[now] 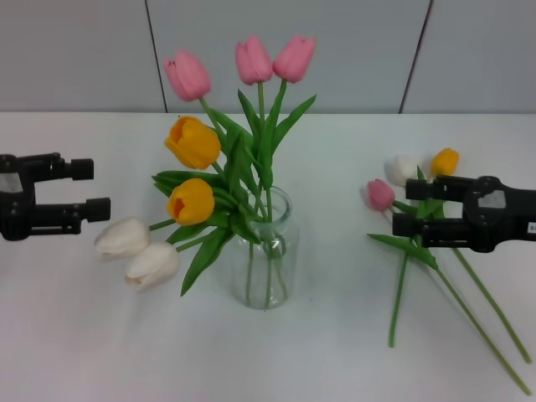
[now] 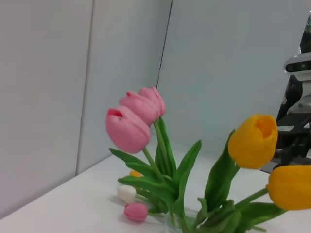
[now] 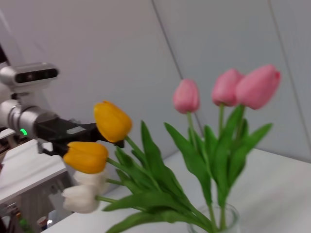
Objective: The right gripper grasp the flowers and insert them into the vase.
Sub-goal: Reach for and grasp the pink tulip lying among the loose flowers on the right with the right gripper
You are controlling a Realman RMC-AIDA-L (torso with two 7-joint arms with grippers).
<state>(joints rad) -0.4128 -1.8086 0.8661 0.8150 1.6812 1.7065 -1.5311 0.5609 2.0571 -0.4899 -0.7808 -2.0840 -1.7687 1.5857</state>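
Three light, floppy flowers [image 1: 410, 226] lie right of the vase [image 1: 270, 251]; the right gripper [image 1: 400, 206], fingers apart and empty, should pinch the bunched stems.

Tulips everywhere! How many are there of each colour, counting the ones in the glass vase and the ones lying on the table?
Pink tulips: 4 (3 in the vase, 1 small one lying on the table)
Orange tulips: 3 (2 in the vase, 1 small one lying)
White tulips: 3 (2 drooping from the vase, 1 small one lying)
Total: 10
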